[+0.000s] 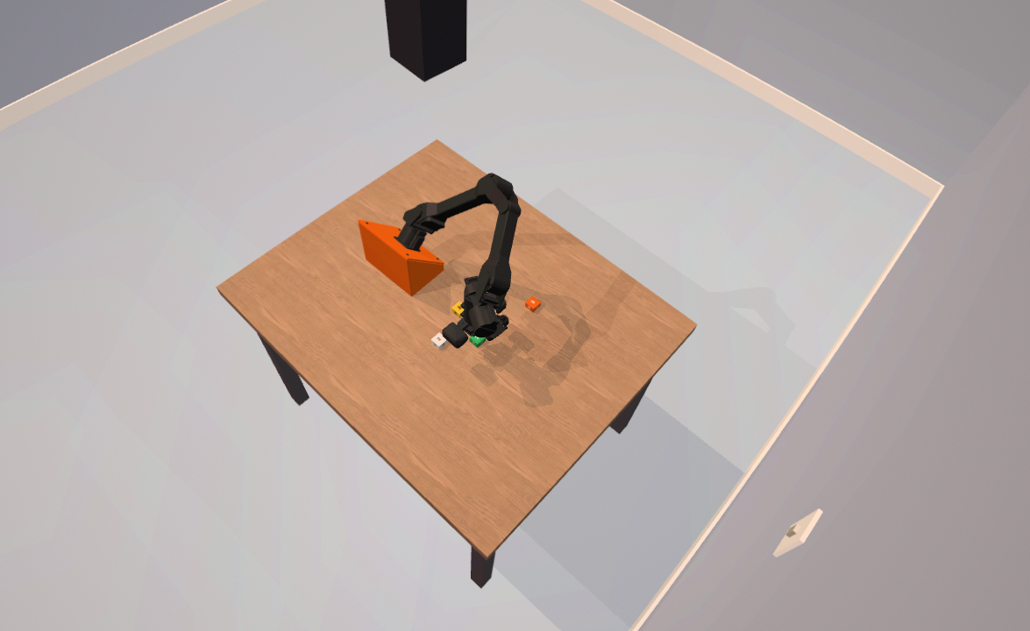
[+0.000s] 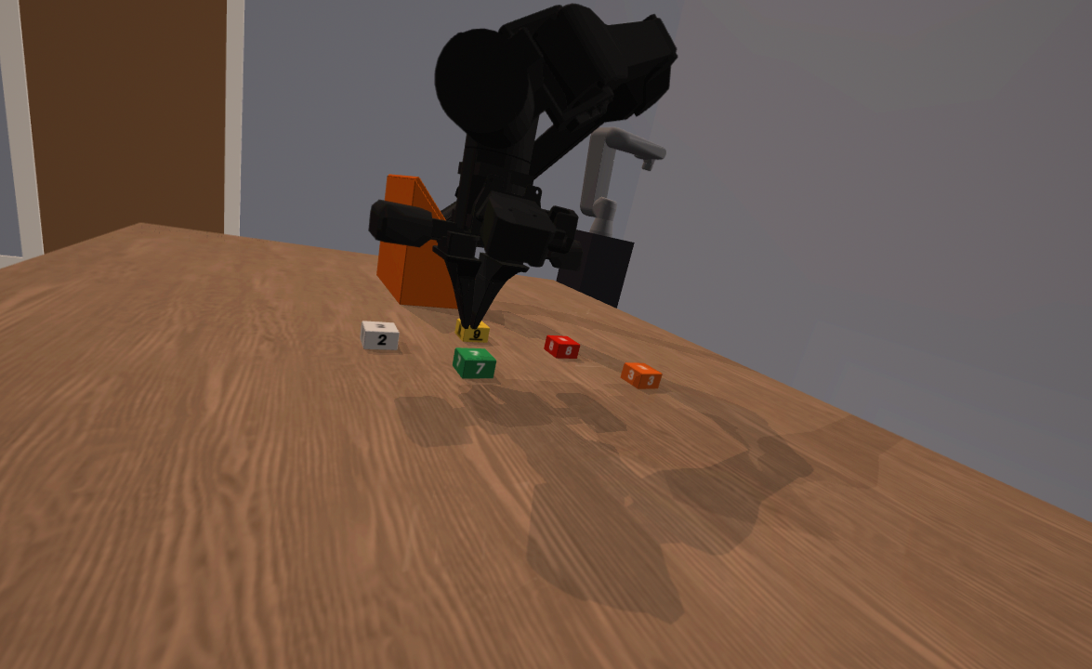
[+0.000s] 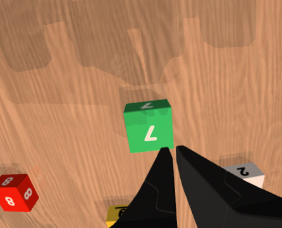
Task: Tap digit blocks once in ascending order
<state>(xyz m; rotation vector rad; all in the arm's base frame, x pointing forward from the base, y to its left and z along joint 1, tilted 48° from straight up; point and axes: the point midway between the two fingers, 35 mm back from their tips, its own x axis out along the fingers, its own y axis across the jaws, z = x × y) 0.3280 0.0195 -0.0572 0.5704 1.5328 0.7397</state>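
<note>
Green block (image 3: 148, 128) just past closed tool (image 3: 171, 151).

Table (image 2: 158, 465): brown wood with wavy grain streaks, darker patches of shadow; dark legs seen from the top view.

Green block (image 3: 148, 126): bright green, white "7" on its faces. The other blocks are placed relative to it as they appear in the exterior view.
- White block (image 2: 379, 334), to its left: pale grey-white, black "2".
- Yellow block (image 2: 474, 333), just behind it: mustard yellow, black digit, partly hidden, not legible for certain.
- Red block (image 2: 561, 347), to its right: saturated red, pale "8" marks.
- Orange block (image 2: 640, 374), furthest right: orange, pale "3" marks.

Gripper (image 3: 173, 152): matte black, as is the arm (image 1: 502, 235).

Arm base (image 1: 393, 258), behind the green block: solid orange wedge.
</note>
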